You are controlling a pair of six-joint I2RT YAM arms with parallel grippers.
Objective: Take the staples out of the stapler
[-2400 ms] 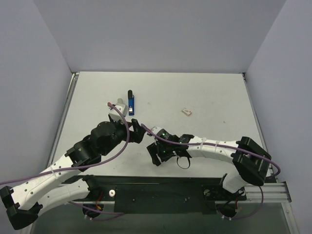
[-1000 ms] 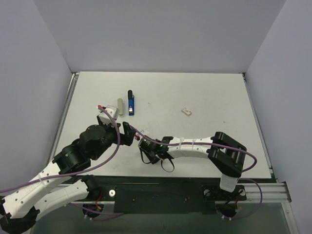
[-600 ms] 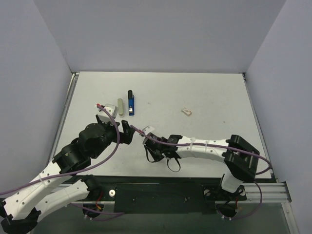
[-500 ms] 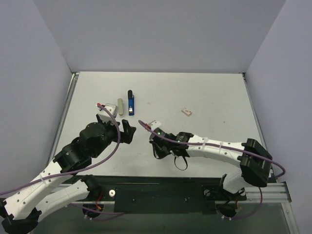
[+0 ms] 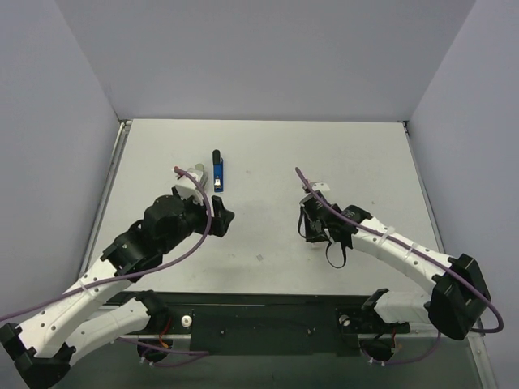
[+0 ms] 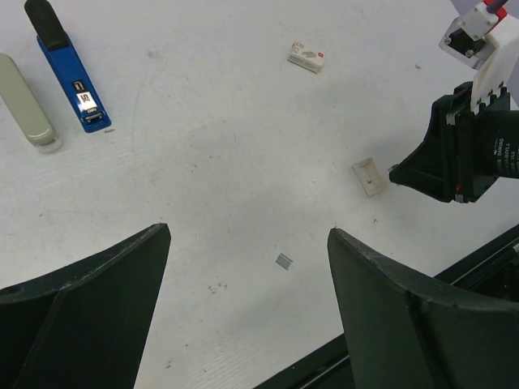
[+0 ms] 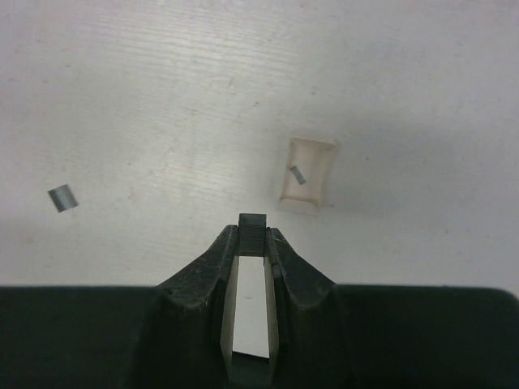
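We judge the unloading to be in its drop-off step. Our right gripper has its jaws pressed nearly together on a small dark ribbed block, which we take to be the staples. It hovers just short of a small pale tray that has one tiny metal bit lying in it. The stapler lies flat on the table toward the far left, just beside a pale grey bar and well apart from both claws. Our left gripper hangs with its jaws spread wide, holding nothing. The next move, as we see it, calls for easing the right fingertips forward over the tray and parting them there, with the release kept low (a loose staple piece on the bare table between the arms suggests how easily these scatter).
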